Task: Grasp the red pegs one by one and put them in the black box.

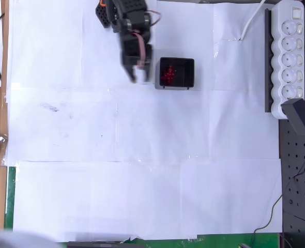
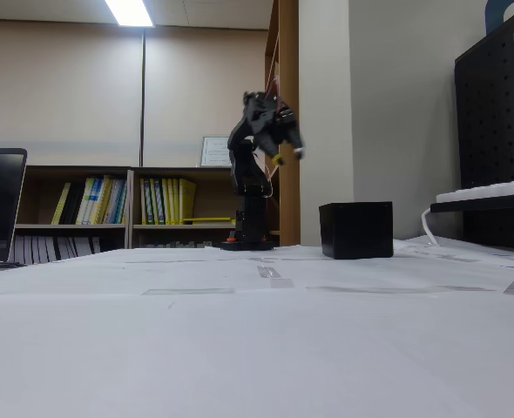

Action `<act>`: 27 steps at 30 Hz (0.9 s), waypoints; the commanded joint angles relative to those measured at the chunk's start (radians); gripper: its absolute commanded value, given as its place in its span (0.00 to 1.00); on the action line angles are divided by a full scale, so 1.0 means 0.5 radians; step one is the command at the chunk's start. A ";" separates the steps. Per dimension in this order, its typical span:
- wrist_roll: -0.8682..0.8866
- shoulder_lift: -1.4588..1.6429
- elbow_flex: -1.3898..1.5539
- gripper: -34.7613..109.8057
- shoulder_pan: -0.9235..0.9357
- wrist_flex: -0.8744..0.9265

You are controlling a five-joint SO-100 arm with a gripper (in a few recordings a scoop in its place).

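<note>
**Pegs gathered, pincer lifted beside the box**

I am holding my pincer (image 1: pixel 136 72) raised above the table, just left of the black box (image 1: pixel 176 73) in the overhead view, and it is blurring, so I cannot tell whether my fingers are standing wide or narrow, or carrying anything. In the fixed view I am hanging well above the box's rim, left of it. The red pegs (image 1: pixel 168 75) are lying clustered on the box's glossy floor, to the right of my pincer and lower. I am seeing no loose pegs on the white paper (image 1: pixel 142 170), so I am judging the task nearly or fully done; staying high is keeping me clear of the walls.
</note>
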 commanded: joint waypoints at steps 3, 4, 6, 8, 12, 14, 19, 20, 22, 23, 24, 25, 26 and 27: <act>0.040 -0.494 -0.512 0.24 0.055 -0.055; 0.040 -0.583 -0.632 0.24 0.055 -0.052; 0.040 -0.742 -0.862 0.24 0.046 -0.037; 0.034 -0.914 -1.086 0.24 0.028 -0.040; 0.018 -1.181 -1.479 0.24 0.012 0.015; 0.021 -1.331 -1.608 0.24 0.034 0.071; 0.034 -1.509 -1.749 0.24 0.061 0.147; 0.034 -1.522 -1.749 0.24 0.061 0.169; 0.031 -1.543 -1.749 0.24 0.058 0.218; 0.031 -1.546 -1.749 0.24 0.058 0.245; 0.031 -1.549 -1.749 0.24 0.061 0.276; 0.031 -1.552 -1.749 0.24 0.067 0.304; 0.031 -1.552 -1.749 0.24 0.067 0.334; 0.031 -1.552 -1.749 0.24 0.071 0.368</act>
